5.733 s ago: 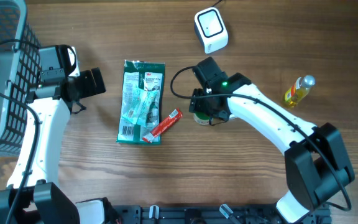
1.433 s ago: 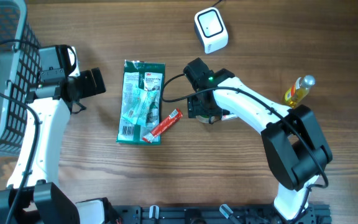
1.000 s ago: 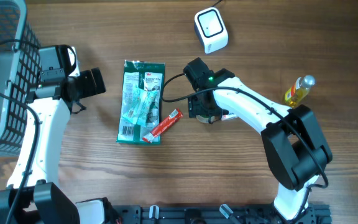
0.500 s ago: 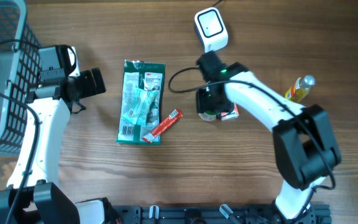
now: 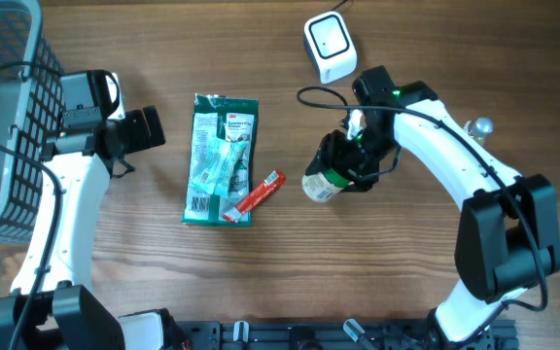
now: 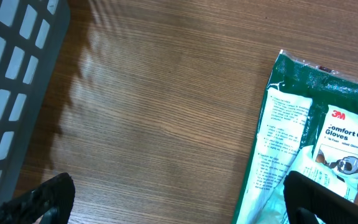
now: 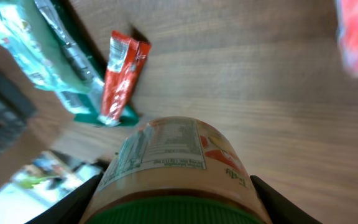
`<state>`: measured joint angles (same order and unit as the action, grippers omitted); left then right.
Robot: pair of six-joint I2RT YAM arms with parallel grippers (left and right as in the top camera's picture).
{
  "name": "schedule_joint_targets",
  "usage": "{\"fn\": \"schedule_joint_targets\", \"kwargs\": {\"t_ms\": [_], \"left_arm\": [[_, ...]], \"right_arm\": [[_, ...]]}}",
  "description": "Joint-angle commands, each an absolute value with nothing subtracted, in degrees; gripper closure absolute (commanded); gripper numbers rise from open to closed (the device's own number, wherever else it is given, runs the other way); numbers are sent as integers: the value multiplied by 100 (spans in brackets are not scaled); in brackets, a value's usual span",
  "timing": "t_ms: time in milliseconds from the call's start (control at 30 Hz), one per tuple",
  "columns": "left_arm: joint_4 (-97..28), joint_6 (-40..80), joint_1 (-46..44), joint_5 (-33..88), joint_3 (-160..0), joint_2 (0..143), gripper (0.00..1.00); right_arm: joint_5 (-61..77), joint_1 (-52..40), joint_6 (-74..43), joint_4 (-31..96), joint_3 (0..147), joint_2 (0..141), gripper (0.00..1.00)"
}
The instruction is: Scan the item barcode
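Note:
The item is a jar (image 5: 319, 185) with a green lid and a printed label. It is lifted off the table and tipped on its side. My right gripper (image 5: 346, 160) is shut on it near the lid. In the right wrist view the jar (image 7: 179, 162) fills the lower frame between the black fingers (image 7: 73, 205), label text facing up; no barcode is readable. The white scanner (image 5: 330, 47) stands at the back, above the right arm. My left gripper (image 5: 147, 129) hangs open left of the green gloves pack (image 5: 222, 160), nothing between its fingers (image 6: 48, 199).
A red snack packet (image 5: 258, 194) lies against the gloves pack's right edge. A grey basket (image 5: 8, 117) fills the far left. The cap of a yellow bottle (image 5: 481, 125) shows behind the right arm. A blurred red object (image 7: 356, 31) lies on the wood.
My right gripper has lifted the jar, turned almost in place and tipped the jar over. The left arm has not moved.

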<state>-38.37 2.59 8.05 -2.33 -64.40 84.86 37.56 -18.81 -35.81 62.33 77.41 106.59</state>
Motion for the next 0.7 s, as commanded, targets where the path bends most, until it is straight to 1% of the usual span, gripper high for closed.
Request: {"fn": "schedule_joint_targets", "kwargs": {"t_ms": [0,100,167,467,667], "left_arm": [[-3824,172,827,-287,-6466,8508,0],[-3824,172,827,-287,-6466,8508,0],[-3824,172,827,-287,-6466,8508,0],[-3824,174,827,-287,-6466,8508,0],[-3824,172,827,-287,-6466,8508,0]], "right_arm": [[5124,-1846,-4226,6311,7859,10488,53],[5811,-1846,-4224,6316,7859,10488,53],[5953,-1846,-4263,6370,7859,10488,53],[5966,-1846,-4829,6396,7859,10488,52],[5848,-1846,-4967,6215,7859,10488,52]]}}
